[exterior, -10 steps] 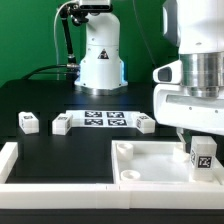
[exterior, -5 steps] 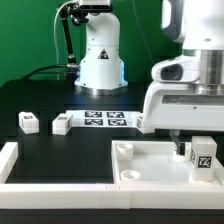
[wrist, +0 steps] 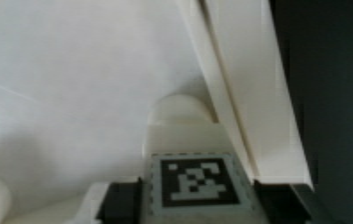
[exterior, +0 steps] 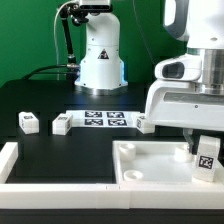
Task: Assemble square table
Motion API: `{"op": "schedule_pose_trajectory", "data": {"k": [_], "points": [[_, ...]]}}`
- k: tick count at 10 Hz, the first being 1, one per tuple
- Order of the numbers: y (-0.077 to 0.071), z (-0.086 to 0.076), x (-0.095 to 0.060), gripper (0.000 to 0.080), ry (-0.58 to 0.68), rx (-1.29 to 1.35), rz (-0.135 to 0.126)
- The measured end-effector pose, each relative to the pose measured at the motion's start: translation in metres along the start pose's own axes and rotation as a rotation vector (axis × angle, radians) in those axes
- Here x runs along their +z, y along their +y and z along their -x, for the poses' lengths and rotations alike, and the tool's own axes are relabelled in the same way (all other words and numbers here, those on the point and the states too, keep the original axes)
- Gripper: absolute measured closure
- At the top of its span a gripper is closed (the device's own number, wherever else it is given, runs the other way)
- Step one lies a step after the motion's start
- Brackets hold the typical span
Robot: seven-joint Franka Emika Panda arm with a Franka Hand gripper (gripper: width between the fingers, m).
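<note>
White plastic tabletop (exterior: pixel 160 183) is lying rim-up at the near edge of the black table (exterior: pixel 60 150), toward the exterior view's right. One tagged leg (exterior: pixel 207 157) is standing roughly upright inside it, close to the rim and in a round corner socket (wrist: pixel 187 108). Gripper (exterior: pixel 205 146) is reaching straight down over this leg, fingers (wrist: pixel 116 205) pressing on its two sides, jaws partly closed and clamping it. Further back, loose leg one (exterior: pixel 28 122) and loose leg two (exterior: pixel 62 125) are resting near the marker board (exterior: pixel 103 119).

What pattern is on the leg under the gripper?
A black-and-white square tag on a white leg, clearest in the wrist view.
</note>
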State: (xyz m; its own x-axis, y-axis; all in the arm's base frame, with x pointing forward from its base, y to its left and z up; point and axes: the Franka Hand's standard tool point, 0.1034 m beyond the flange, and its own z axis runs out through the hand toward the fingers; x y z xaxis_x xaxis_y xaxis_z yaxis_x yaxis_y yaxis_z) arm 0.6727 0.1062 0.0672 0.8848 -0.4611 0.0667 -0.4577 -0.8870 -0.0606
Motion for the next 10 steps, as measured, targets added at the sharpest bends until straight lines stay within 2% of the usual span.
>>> {"op": "schedule_pose_trajectory", "data": {"k": [2, 4, 5, 6, 8, 10], "points": [[-0.0002, 0.0003, 0.0003, 0.0509, 0.000, 0.112, 0.000], [-0.0005, 0.0008, 0.0000, 0.0509, -0.016, 0.504, -0.004], [-0.0022, 0.0005, 0.0002, 0.0509, -0.023, 0.667, -0.021], [-0.0050, 0.0025, 0.0037, 0.0509, -0.030, 0.895, -0.071], [-0.0043, 0.0003, 0.0029, 0.0509, -0.067, 1.094, -0.099], [-0.0026, -0.0025, 0.0011, 0.0509, -0.096, 1.265, -0.111]]}}
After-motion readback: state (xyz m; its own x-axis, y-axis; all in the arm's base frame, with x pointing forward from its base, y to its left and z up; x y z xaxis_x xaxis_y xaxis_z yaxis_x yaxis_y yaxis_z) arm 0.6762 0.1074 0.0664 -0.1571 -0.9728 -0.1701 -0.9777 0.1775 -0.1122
